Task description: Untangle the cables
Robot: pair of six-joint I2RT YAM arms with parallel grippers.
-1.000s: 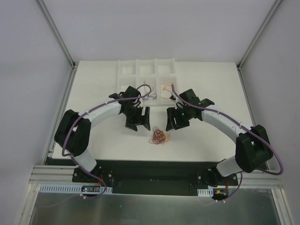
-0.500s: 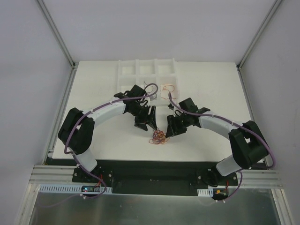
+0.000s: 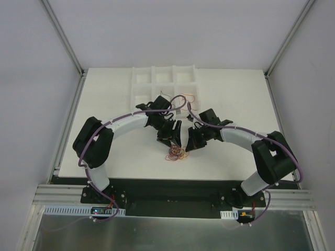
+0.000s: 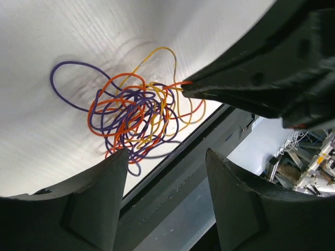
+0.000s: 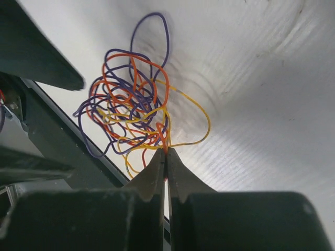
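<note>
The cables [image 4: 133, 120] lie in one small tangle of orange-red, purple and yellow loops on the white desk [image 3: 115, 94]. They sit near its front edge, about midway between the two arms. Both end effectors come together over the tangle from the far side and stand just beside each other.

The right end effector [image 5: 166, 154] has its fingers pressed together at the tips. They are clamped on strands at the near rim of the tangle, where an orange-red and a yellow wire run into the pinch. The rest of the bundle spreads beyond and to the left of those tips. One purple loop reaches farthest away, and a wide yellow loop bows out to the right.

The left end effector [image 4: 165, 172] has its fingers apart, with nothing gripped between them. In its wrist view the tangle lies just past the fingertips, set more toward the left-hand finger [image 4: 94, 204]. The lowest orange and purple loops come right up to that finger's tip. Whether they touch it cannot be told. The closed tip of the right end effector enters from the upper right and meets the tangle at its right side.

A single purple loop lies flat on the desk at the tangle's far left.

A white compartmented tray [image 3: 157, 78] sits at the far side of the desk, well apart from the tangle.
</note>
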